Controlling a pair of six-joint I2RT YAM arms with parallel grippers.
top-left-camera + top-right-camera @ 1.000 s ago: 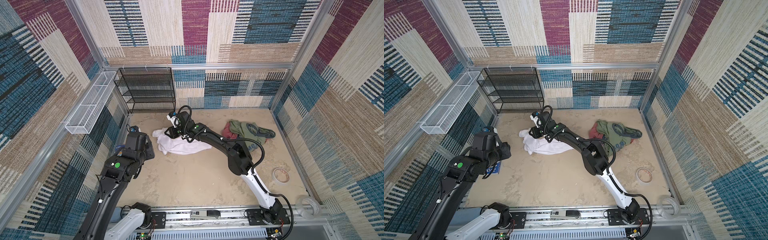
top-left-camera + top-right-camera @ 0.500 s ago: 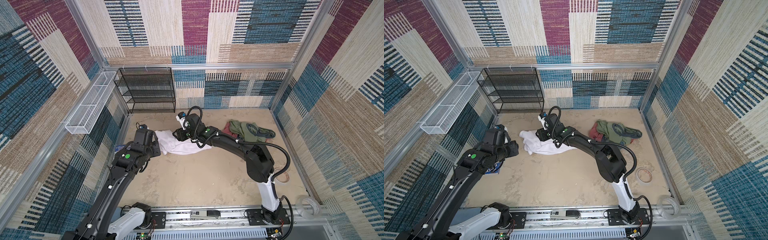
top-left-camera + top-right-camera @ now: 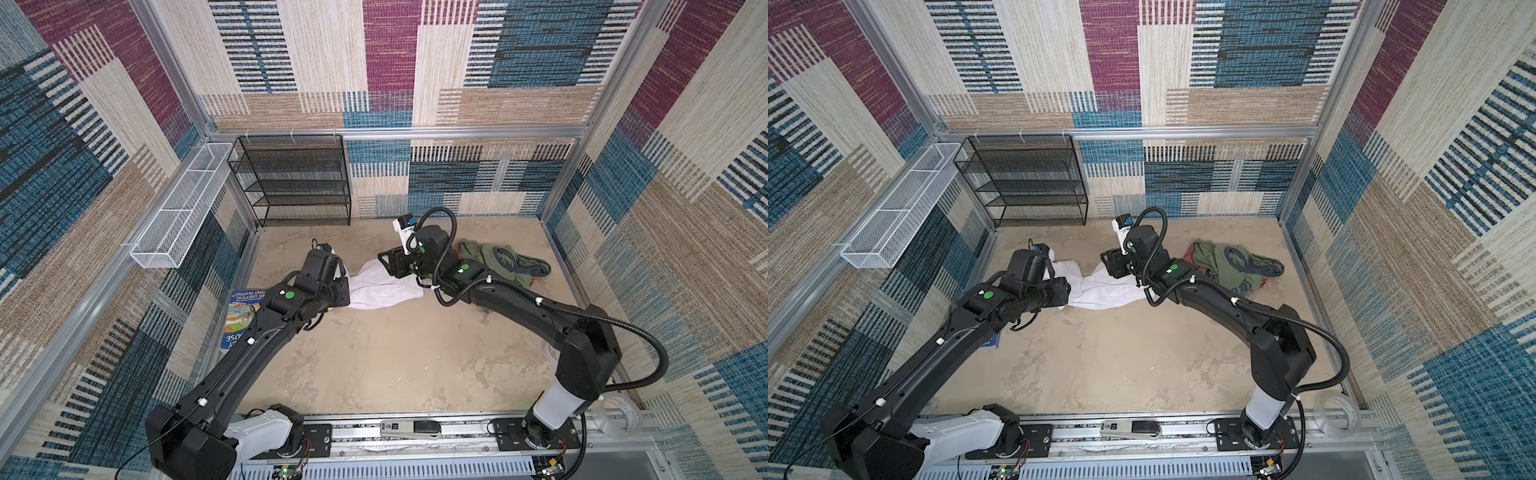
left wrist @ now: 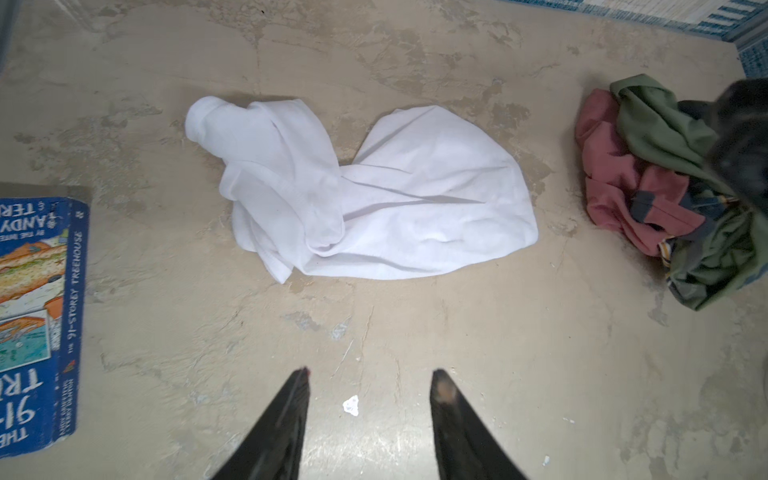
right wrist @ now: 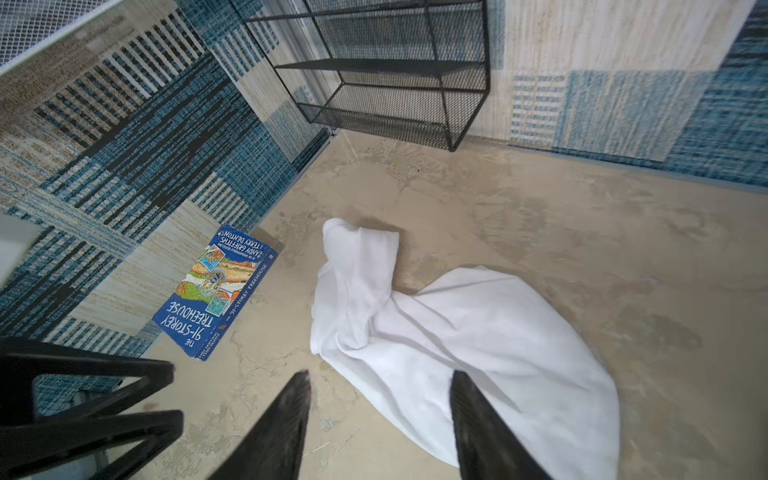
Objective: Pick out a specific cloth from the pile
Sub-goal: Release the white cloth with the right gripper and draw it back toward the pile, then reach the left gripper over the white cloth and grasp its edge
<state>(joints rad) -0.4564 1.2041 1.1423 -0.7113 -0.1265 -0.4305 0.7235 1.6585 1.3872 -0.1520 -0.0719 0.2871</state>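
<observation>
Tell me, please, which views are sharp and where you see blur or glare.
Both top views: sharp, evenly lit, walls leaning outward. Left wrist view: the cloth sharp, softly shadowed; a dark blurred shape hides part of the pile; the floor shines by the left hand. Right wrist view: walls soft, the cloth nearly washed out.

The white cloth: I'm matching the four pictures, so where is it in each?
In a top view: the cloth mid-floor, left of the pile.
In a top view: the same spot.
Left wrist: between book and pile.
Right wrist: beside the book.
Shared landmark: the book.
</observation>
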